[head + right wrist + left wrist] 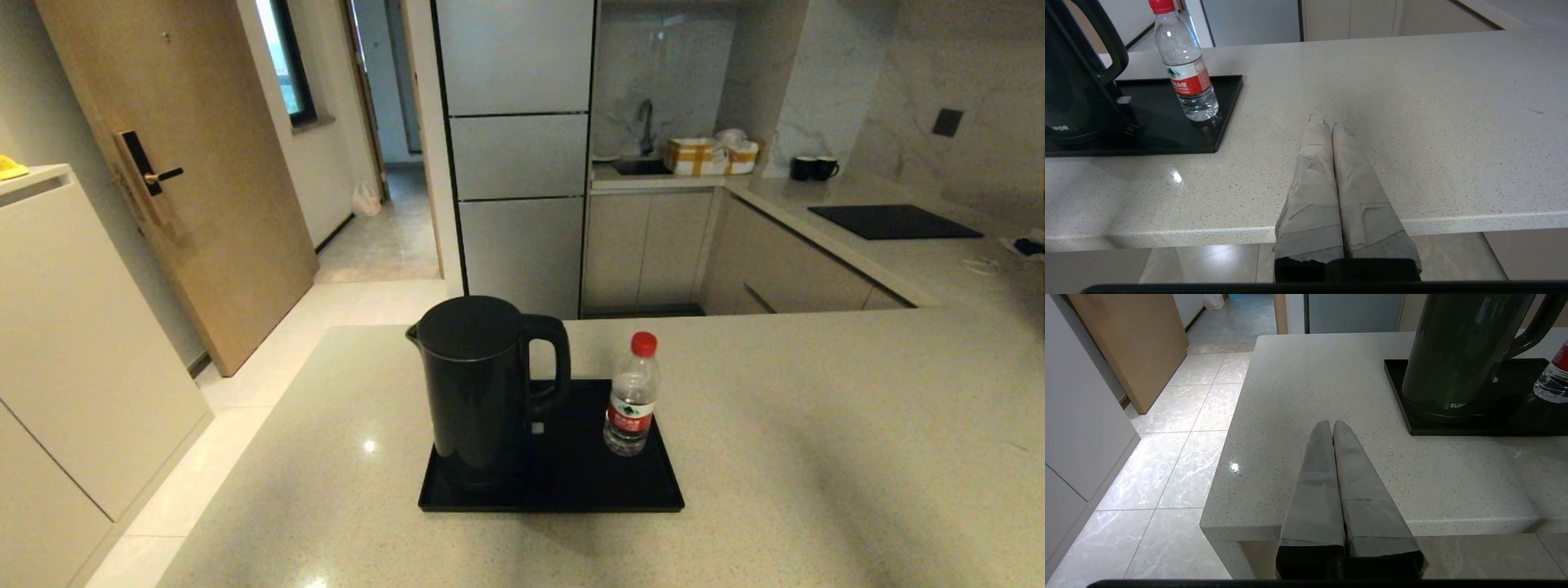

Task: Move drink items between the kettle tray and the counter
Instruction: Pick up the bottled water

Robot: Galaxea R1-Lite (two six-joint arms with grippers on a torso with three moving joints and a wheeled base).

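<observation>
— Kettle (pixel 482 388) on the tray (pixel 563 490), sitting on the tray's left half, handle turned toward the water bottle (pixel 631 396), which stands upright on the tray's right side. Has anything gone to the bench (pixel 816 457) yet?

— Nothing, by the look of it. Both drink items are on the tray, so the whole job seems ahead.

— And the arms?

— Left gripper (pixel 1332 425) hangs over the near bench edge, left of the tray, fingers pressed together, empty. Right gripper (pixel 1327 121) mirrors it on the bottle's side, also closed on nothing.
</observation>
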